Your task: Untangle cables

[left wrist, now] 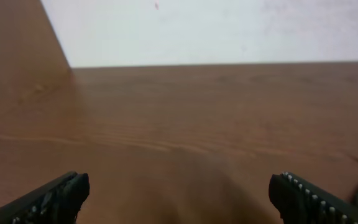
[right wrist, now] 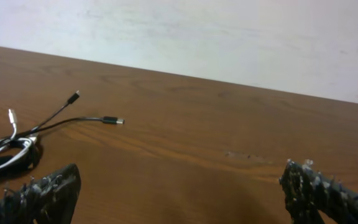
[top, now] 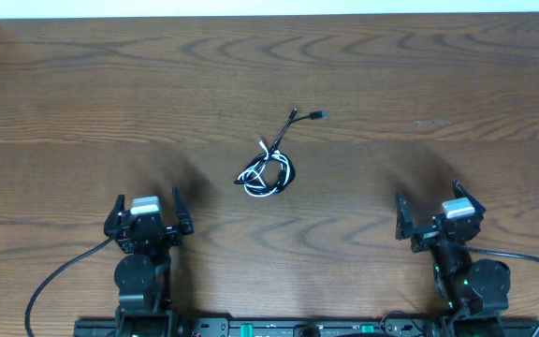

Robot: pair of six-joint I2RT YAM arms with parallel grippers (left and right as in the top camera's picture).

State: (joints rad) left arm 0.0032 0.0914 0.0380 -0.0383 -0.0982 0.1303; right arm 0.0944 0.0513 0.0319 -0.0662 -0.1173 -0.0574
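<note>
Worktop point(top: 419, 75): dark brown wood with bold grain; fills the overhead view and carries everything listed below.

Wall point(right wrist: 229, 37): pale and plain; meets the worktop's far edge in both wrist views.

Left end effector point(top: 148, 198): stands at the near edge, left side; fingers spread wide, released, grasping nothing; faces bare wood.

Right end effector point(top: 428, 195): stands at the near edge, right side; likewise released, fingers wide apart with nothing between them.

Cables point(top: 268, 173): lie on the middle of the worktop, farther out than both end effectors, roughly between them and well apart from each; wound together into one small tangled coil.

Black cord point(top: 286, 129): loops through the coil; sends two thin dark tails toward the far edge, fanning slightly apart, each ending in a small plug point(right wrist: 112, 120).

White cord point(top: 284, 174): stays mostly inside the coil, interlaced with the black; shows one short end at the coil's far side.
</note>
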